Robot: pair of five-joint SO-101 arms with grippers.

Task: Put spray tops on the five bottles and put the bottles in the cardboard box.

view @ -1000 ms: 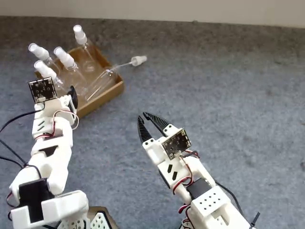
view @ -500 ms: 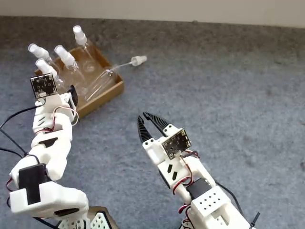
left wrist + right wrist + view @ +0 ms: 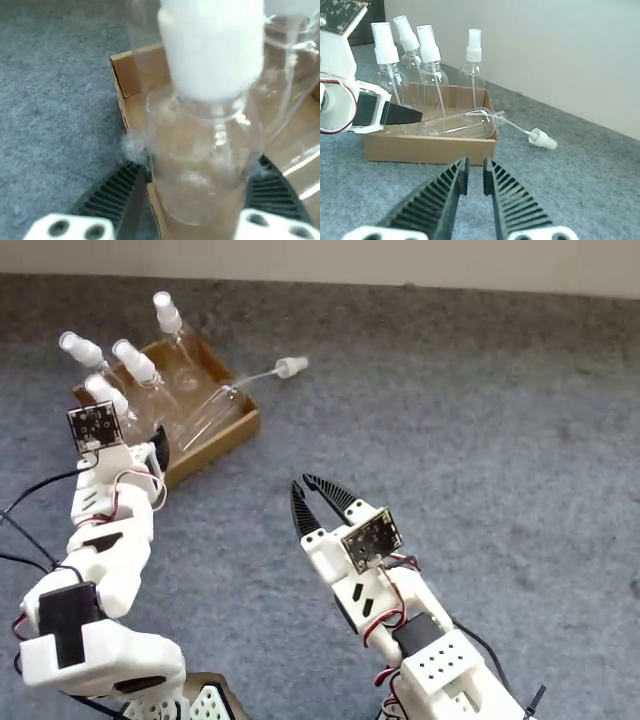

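Left gripper (image 3: pixel 194 192) is letting go of a capped bottle (image 3: pixel 200 140) at the box (image 3: pixel 125 72) wall, apparently for boxing; right gripper (image 3: pixel 475 172) is barely ajar and empty.

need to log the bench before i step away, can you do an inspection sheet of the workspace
surface: grey carpet
job's things: cardboard box with three standing bottles, spray tops on; a lying bottle tilted over the box's rim, its spray top off the neck, on the carpet
clutter: nothing seen
grippers: left gripper letting go of a fourth capped bottle at the box; right gripper over the carpet, fingers slightly apart, holding nothing
cables: black cable beside the left arm; red and white wires on the arms
surroundings: pale wall behind
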